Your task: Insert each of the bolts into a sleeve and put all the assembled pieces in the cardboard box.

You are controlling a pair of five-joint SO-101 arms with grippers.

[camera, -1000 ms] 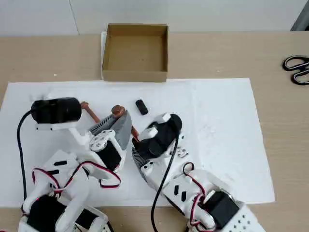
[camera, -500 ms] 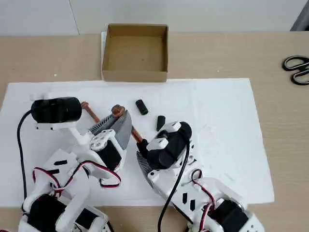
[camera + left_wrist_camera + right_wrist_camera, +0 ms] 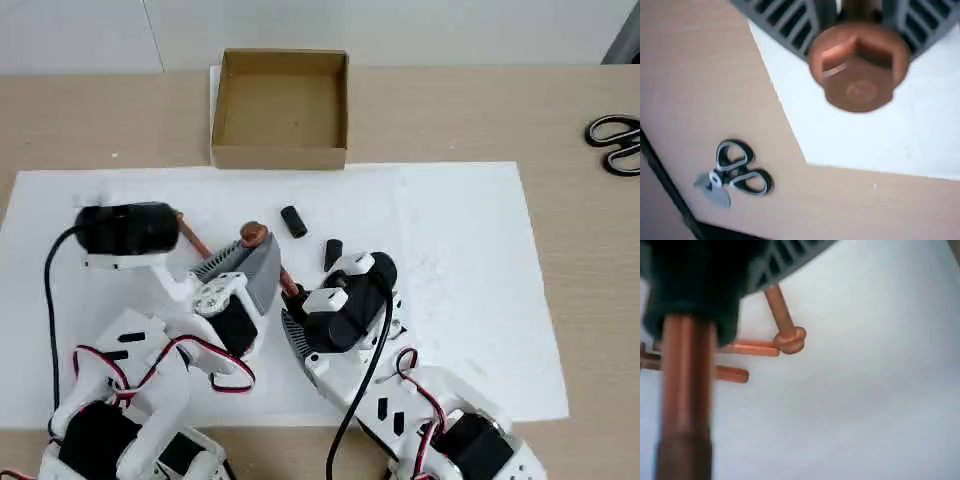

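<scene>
- Pale wooden desk [image 3: 120, 120] with a large white paper sheet [image 3: 470, 260] spread over its middle; both arms work above the sheet's near half.
- Cardboard box [image 3: 280, 157] stands open just beyond the sheet's far edge, well apart from both arms.
- Left pincer [image 3: 255, 250] is pinching a copper-brown bolt [image 3: 857, 70] just below its hexagonal head, with the grey ribbed jaws on either side of the shank.
- That bolt's shank slants down towards the right pincer [image 3: 293, 300], which sits just beside the shank's free end; whether it grips anything cannot be told.
- Two black sleeves lie on the sheet: one [image 3: 293, 221] between the box and the pincers, the other [image 3: 332, 253] just beside the right arm's wrist.
- Loose bolts [image 3: 782, 320] lie together on the paper under the left arm.
- Scissors [image 3: 614, 143] rest on the bare desk far to the right.
</scene>
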